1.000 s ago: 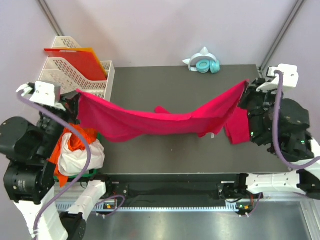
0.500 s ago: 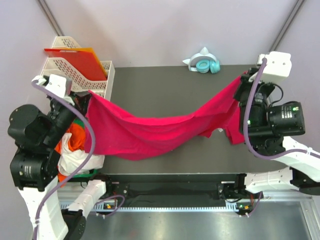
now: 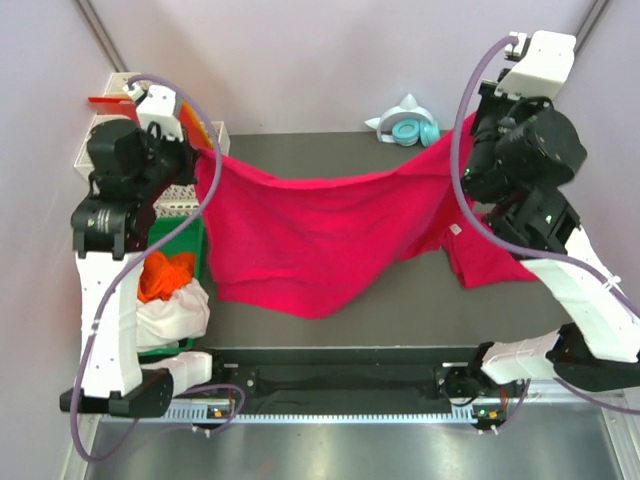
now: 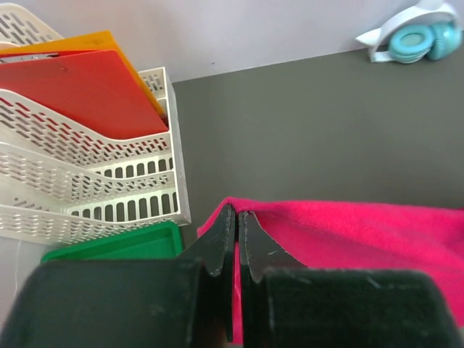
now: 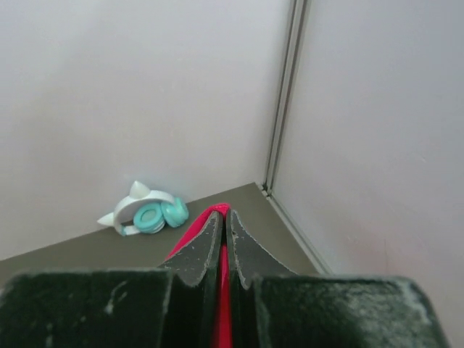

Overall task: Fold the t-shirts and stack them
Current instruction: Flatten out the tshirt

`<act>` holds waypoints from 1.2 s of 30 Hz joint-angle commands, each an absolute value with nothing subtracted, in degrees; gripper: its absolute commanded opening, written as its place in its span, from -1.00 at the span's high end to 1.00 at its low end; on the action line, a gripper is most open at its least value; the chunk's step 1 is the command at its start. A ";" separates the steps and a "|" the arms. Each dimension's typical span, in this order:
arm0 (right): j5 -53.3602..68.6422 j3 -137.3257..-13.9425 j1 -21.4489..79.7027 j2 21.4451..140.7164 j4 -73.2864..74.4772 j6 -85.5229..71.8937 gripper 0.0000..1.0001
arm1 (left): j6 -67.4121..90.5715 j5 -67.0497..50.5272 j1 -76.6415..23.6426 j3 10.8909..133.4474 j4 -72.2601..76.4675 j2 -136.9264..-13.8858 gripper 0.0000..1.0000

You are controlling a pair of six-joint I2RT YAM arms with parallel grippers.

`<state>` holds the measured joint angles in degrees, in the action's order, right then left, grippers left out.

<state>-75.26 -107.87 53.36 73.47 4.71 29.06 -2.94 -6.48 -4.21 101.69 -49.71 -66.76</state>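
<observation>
A crimson-pink t-shirt hangs stretched between my two grippers above the dark table, its body drooping toward the near edge. My left gripper is shut on its left corner, raised near the paper trays; the wrist view shows the cloth pinched at the gripper tips. My right gripper is shut on the right corner, raised high at the far right; cloth shows between the gripper tips. A sleeve dangles at the right with a small white label.
White perforated paper trays holding red-orange sheets stand at the far left. A green bin with orange and white cloth sits at the near left. Teal cat-ear headphones lie at the table's far edge, seen also in the right wrist view.
The right gripper has risen, the left has come down, and both have moved toward the far edge, carrying the shirt. The cloth now hangs deeper between them.
</observation>
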 commanded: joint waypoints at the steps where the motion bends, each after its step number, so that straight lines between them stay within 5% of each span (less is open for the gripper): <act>1: -61.91 -113.55 46.68 76.37 28.80 8.10 1.00 | -2.29 -2.47 -4.13 103.27 -42.81 -69.86 1.00; 13: -50.54 -112.59 38.06 81.91 37.00 -6.51 1.00 | -1.84 -2.81 -6.41 100.90 -38.86 -73.57 1.00; 17: -43.35 -117.58 27.64 88.04 39.11 -9.66 1.00 | -3.51 -1.76 -6.42 106.33 -38.15 -79.96 1.00; 20: -40.17 -129.07 21.21 97.68 40.87 -12.74 1.00 | -5.18 -1.06 -6.68 118.00 -37.44 -90.32 1.00; 22: -40.77 -144.18 20.48 106.29 42.10 -11.09 1.00 | -5.19 -0.53 -7.12 134.84 -39.62 -100.86 1.00; 25: -43.40 -148.00 21.70 106.44 32.46 -6.53 1.00 | -7.20 5.70 -10.44 158.52 -41.23 -112.75 1.00; 29: -47.45 -145.29 26.27 103.45 23.82 3.42 1.00 | -12.39 8.79 -15.02 139.02 -25.52 -104.17 1.00; 36: -51.85 -130.21 29.00 94.58 24.34 2.20 1.00 | -7.48 8.44 -15.03 132.83 -29.18 -98.64 1.00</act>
